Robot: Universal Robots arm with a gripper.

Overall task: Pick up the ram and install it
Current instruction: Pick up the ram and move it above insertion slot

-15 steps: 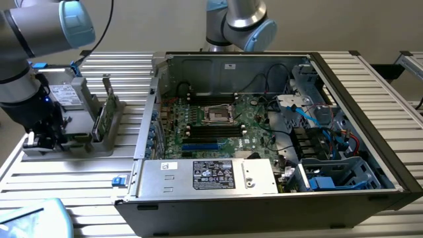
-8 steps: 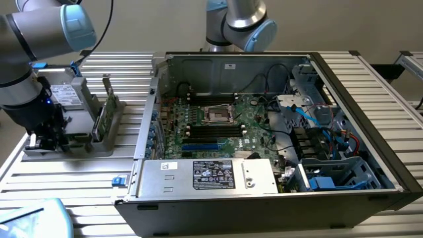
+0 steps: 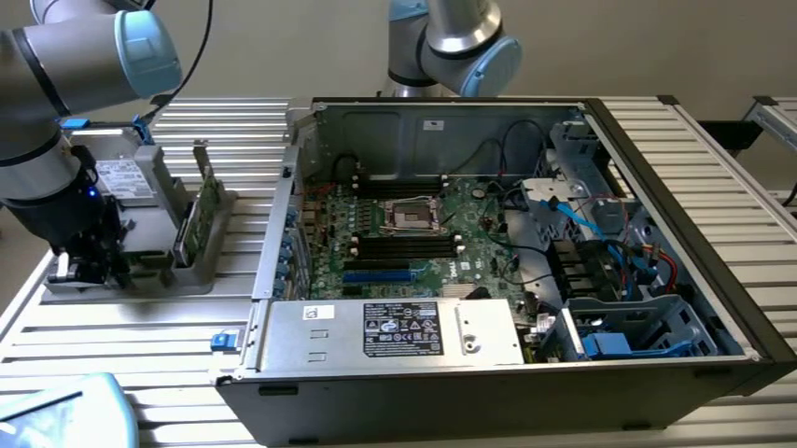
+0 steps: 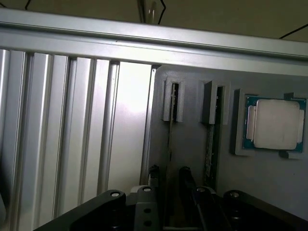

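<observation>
Slatted table (image 4: 72, 120), ram (image 4: 171, 137) edge-on, half-hidden between fingers (image 4: 186, 176)

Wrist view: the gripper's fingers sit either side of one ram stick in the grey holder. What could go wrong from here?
1. The gripper looks open around the ram; closing off-centre might tilt the thin stick in its holder.
2. The second stick stands close, so a finger may knock it.
</observation>
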